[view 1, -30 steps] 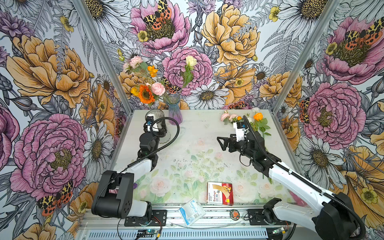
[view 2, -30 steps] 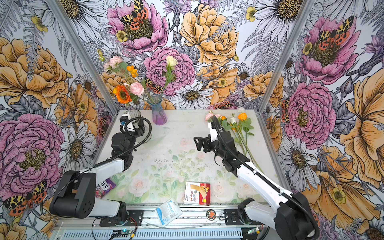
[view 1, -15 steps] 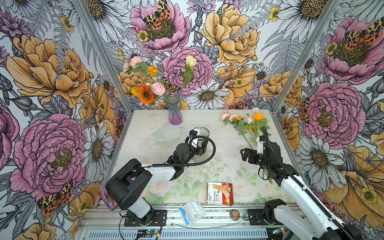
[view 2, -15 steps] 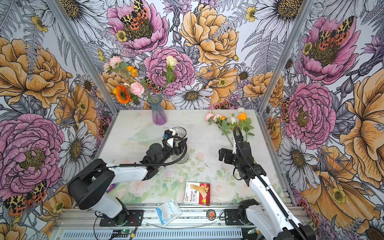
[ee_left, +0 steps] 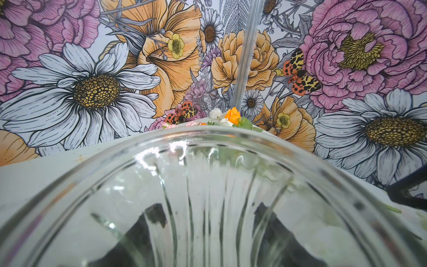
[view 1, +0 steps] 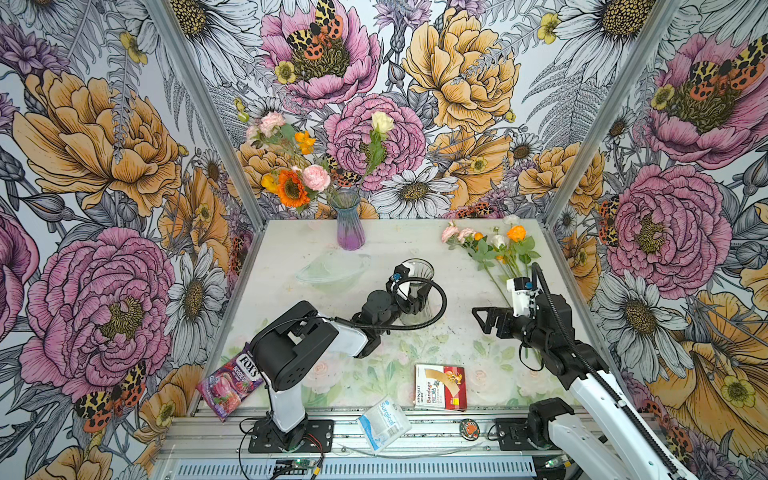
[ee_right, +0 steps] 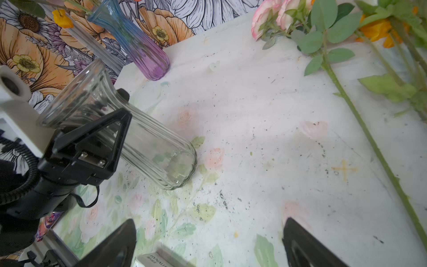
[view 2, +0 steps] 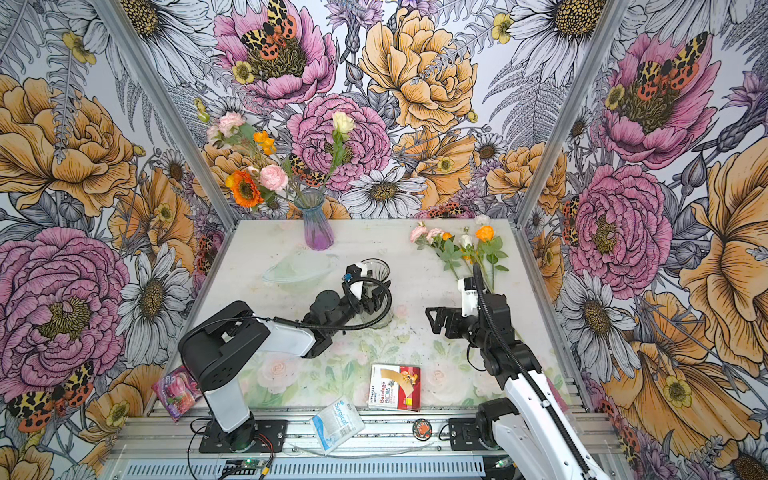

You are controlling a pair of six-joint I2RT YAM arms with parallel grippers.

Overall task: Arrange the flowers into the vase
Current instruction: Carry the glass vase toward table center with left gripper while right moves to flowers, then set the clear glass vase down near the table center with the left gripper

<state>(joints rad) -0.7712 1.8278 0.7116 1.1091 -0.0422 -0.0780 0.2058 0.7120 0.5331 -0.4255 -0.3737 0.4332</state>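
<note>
While left hand (view 1: 413, 297) clasps upright clear vase (view 1: 417, 267) | loose flowers (view 1: 494, 249) lie heads rearward | right hand (ee_right: 210, 219) spread

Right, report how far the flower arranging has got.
Done: several flowers stand in the purple vase at the back. In hand: the left jaws are shut on a clear glass vase near the middle of the table; the right jaws are open and empty. Left: a bunch of loose flowers lies back right.
</note>
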